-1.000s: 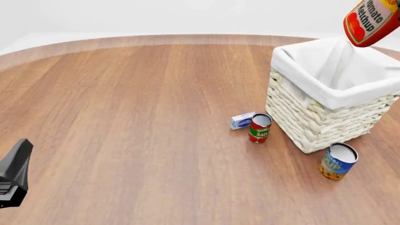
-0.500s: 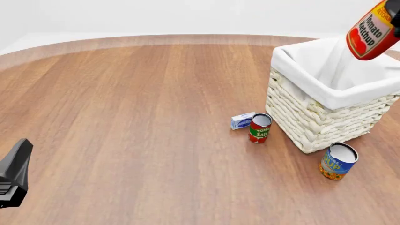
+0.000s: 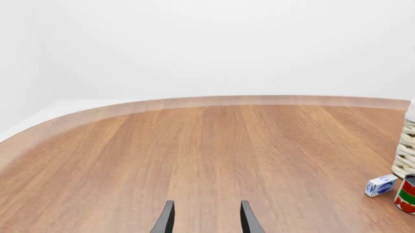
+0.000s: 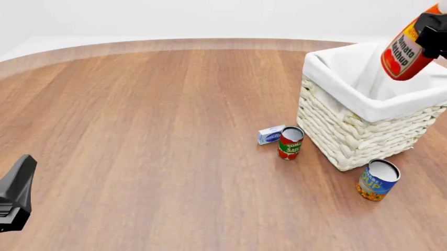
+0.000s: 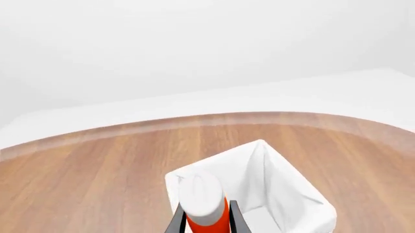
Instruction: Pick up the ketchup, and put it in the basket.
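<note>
Flanking basket, two cans, small box

Your two arms, one high and one low.
Your right gripper squeezes tight up high; your left gripper waits low, fingers apart.

Left wrist view only. Left gripper: two dark fingertips stand apart with bare wood between them, nothing held, hovering over the brown wooden table. Table's curved far edge meets a plain white backdrop. Toward 3 o'clock of the gripper: a small white-and-blue box lying on the table, just beside a red-and-green can (cut off by the frame). Just beyond them, a sliver of cream woven basket wall.
</note>
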### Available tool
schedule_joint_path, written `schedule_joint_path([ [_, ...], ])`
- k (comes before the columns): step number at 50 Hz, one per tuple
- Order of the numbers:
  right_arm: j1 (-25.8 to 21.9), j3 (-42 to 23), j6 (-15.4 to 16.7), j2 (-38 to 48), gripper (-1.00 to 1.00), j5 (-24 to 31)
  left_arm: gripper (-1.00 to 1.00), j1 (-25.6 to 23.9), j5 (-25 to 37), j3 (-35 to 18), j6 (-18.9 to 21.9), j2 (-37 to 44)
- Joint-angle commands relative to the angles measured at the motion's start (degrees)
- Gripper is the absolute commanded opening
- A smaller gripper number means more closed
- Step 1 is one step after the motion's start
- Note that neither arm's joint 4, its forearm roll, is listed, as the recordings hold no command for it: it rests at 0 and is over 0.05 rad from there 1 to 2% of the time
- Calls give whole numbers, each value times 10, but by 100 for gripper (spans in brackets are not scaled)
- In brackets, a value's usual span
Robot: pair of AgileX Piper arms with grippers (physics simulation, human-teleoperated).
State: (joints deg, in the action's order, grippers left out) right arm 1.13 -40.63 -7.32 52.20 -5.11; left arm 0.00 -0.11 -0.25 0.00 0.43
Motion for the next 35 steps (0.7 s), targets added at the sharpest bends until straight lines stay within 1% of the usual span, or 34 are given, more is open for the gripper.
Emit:
schedule_joint_path([
  [1,8,-5,-2,23,-100,-5,100,0,0,0,0,0],
  [15,13,-5,17,59,-100,-13,100,0,0,0,0,0],
  [35,23,-18,25,82,-100,-12,100,0,0,0,0,0],
])
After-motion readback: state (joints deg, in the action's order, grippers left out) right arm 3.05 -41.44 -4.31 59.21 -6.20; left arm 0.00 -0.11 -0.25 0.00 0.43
